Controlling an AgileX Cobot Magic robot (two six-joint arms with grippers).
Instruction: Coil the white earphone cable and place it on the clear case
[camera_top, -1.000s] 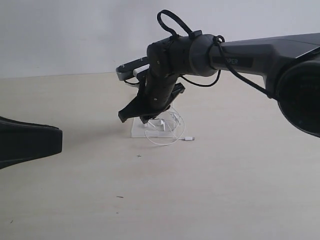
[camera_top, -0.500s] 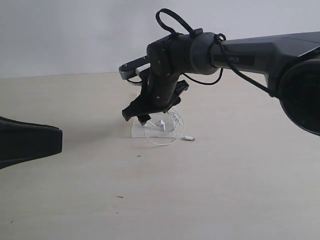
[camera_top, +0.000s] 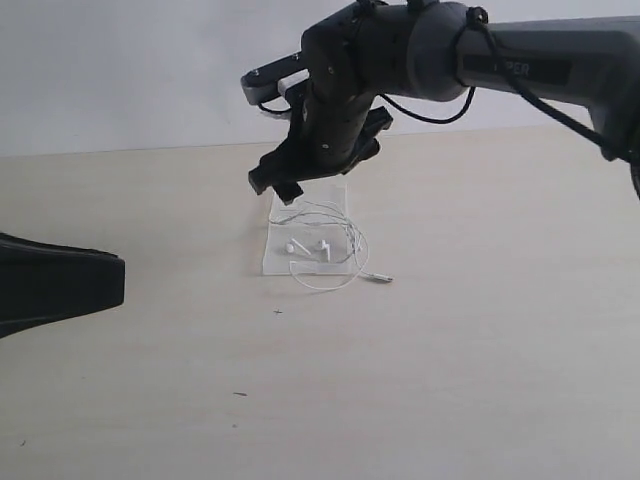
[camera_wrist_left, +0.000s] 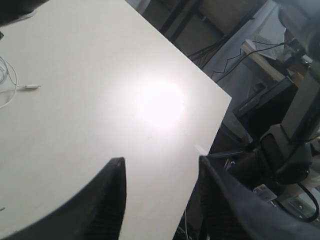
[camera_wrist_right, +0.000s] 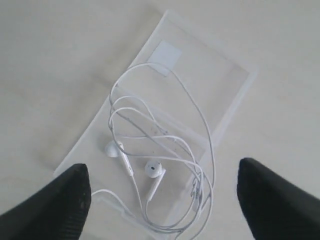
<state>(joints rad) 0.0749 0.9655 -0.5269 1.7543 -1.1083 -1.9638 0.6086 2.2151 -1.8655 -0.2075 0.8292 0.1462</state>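
The white earphone cable (camera_top: 322, 245) lies in a loose coil on the clear case (camera_top: 278, 262), which sits flat on the pale counter (camera_top: 450, 350). In the right wrist view the cable (camera_wrist_right: 160, 165) loops several times over the case (camera_wrist_right: 210, 70). Its two earbuds (camera_wrist_right: 112, 148) (camera_wrist_right: 152, 168) lie side by side inside the loops. One outer loop hangs past the case's edge onto the counter. The metal-tipped plug (camera_top: 380, 278) rests on the counter just beside the case, and it also shows at the edge of the left wrist view (camera_wrist_left: 32, 87).

The right gripper (camera_top: 300, 175) hangs in the air above the far end of the case, clear of the cable. Its jaws stand wide apart and hold nothing. From its own camera the right gripper (camera_wrist_right: 162, 170) shows one dark fingertip (camera_wrist_right: 65, 200) at each side of the frame, with the coil in plain sight between them.

The left arm (camera_top: 55, 280) is held high at the left edge of the exterior view, well apart from the case. The left gripper (camera_wrist_left: 161, 162) has its jaws parted too — only bare counter shows between them.
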